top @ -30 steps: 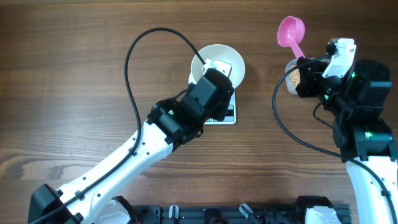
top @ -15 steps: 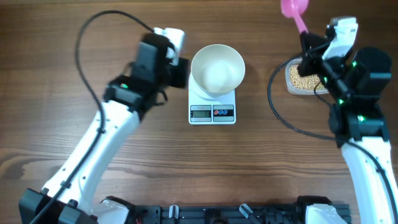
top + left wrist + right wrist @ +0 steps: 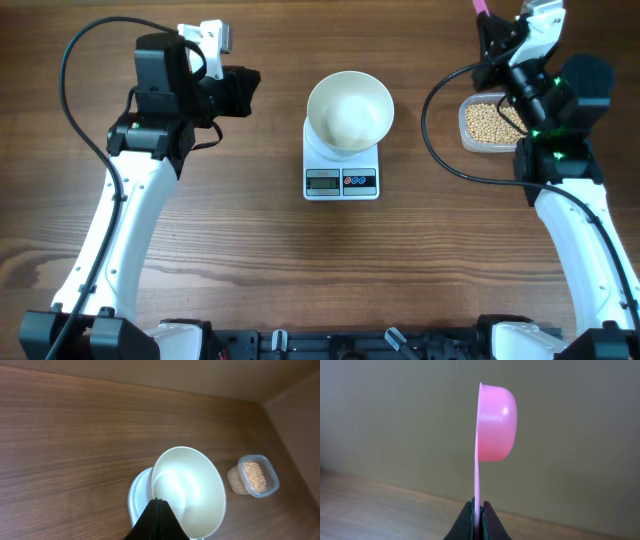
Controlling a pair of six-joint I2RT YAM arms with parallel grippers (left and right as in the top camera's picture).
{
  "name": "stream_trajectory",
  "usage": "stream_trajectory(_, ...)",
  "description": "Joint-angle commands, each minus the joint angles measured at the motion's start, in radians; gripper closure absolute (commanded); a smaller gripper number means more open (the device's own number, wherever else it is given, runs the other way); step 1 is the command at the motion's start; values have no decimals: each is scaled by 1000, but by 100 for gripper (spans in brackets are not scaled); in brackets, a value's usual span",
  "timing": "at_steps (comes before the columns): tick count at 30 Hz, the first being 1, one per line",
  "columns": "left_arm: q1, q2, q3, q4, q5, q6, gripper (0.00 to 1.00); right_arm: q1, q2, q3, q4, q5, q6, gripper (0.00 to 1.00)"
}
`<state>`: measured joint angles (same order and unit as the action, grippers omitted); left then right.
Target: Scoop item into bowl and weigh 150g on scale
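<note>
The white bowl (image 3: 349,110) sits on the scale (image 3: 341,172) on the worktop (image 3: 300,260). The beans (image 3: 485,122) lie in a clear tub (image 3: 463,135) right of the scale. The left hand (image 3: 156,505), left of the scale, is pinched together. The right hand (image 3: 477,506), up beyond the tub, clamps the handle of a pink scoop (image 3: 495,422).

Swung left end effector (image 3: 250,91) clean off the bowl (image 3: 349,110), leaving that well out ahead. Yanked right end effector (image 3: 487,32) and pink scoop (image 3: 495,422) away, uncovering the beans (image 3: 484,122) nearby.
</note>
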<state>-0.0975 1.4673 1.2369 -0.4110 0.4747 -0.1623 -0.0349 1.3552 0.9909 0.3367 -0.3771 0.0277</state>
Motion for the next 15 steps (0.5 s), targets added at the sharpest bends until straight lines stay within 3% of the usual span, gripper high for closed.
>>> stream_trajectory(1,6,8,0,8,68,-3,96,-11,1,13,53,2,-28,96)
stream_trajectory(15,6,8,0,7,67,-3,96,-31,1,13,31,3,-28,96)
